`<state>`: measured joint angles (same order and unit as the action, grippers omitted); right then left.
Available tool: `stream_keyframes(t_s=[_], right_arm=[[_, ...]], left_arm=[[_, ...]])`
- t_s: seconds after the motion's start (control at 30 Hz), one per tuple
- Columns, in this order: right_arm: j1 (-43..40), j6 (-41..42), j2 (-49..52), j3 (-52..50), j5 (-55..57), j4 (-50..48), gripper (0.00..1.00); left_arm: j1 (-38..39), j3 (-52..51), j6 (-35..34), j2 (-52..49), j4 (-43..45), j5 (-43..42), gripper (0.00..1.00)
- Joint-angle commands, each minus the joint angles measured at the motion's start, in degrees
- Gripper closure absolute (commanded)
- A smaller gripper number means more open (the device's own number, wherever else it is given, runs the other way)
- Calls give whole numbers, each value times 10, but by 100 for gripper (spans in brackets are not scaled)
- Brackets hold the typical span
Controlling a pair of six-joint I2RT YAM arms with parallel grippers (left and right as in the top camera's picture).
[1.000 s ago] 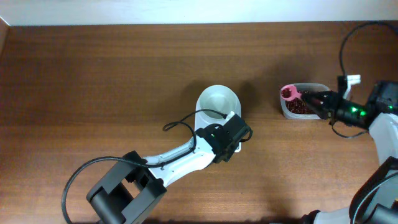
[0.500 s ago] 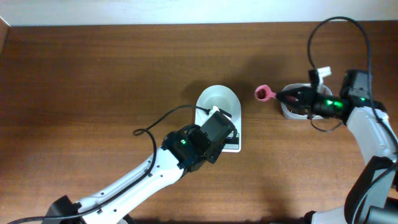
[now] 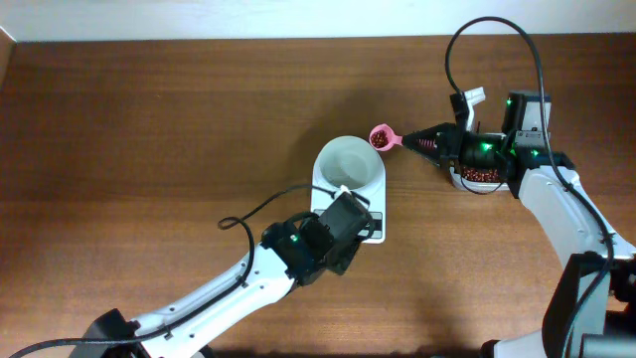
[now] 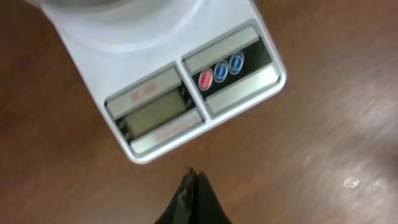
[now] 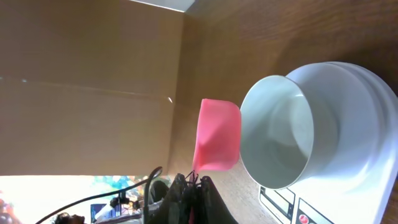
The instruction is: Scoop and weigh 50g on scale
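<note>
The scale (image 4: 245, 81), white bowl (image 3: 348, 167) on top, sits mid-desk (image 3: 149, 119). Left fingers (image 4: 184, 200) are pressed together near its display; right fingers (image 3: 427, 142) clamp a pink scoop (image 3: 381, 136) of beans just beside the bowl's rim

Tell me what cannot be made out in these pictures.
The scale: its display is blurred in the left wrist view; no reading legible.
The bean container: mostly hidden under the right arm in the overhead view.
The pink scoop: the right wrist view shows only its outside; contents hidden.
</note>
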<state>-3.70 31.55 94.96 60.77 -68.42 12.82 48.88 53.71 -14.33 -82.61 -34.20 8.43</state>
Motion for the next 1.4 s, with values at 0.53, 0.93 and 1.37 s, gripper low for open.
stream_keyframes(t_s=[0.53, 0.93, 1.37], right_arm=[[-47, 4, 3, 7, 1, -11, 96], [-47, 5, 3, 7, 1, -11, 96], [-47, 5, 3, 7, 1, -11, 96]], left_arm=[[6, -4, 25, -159, 158, 47, 100], [6, -4, 73, -187, 199, 49, 100], [3, -4, 80, -191, 212, 55, 100]])
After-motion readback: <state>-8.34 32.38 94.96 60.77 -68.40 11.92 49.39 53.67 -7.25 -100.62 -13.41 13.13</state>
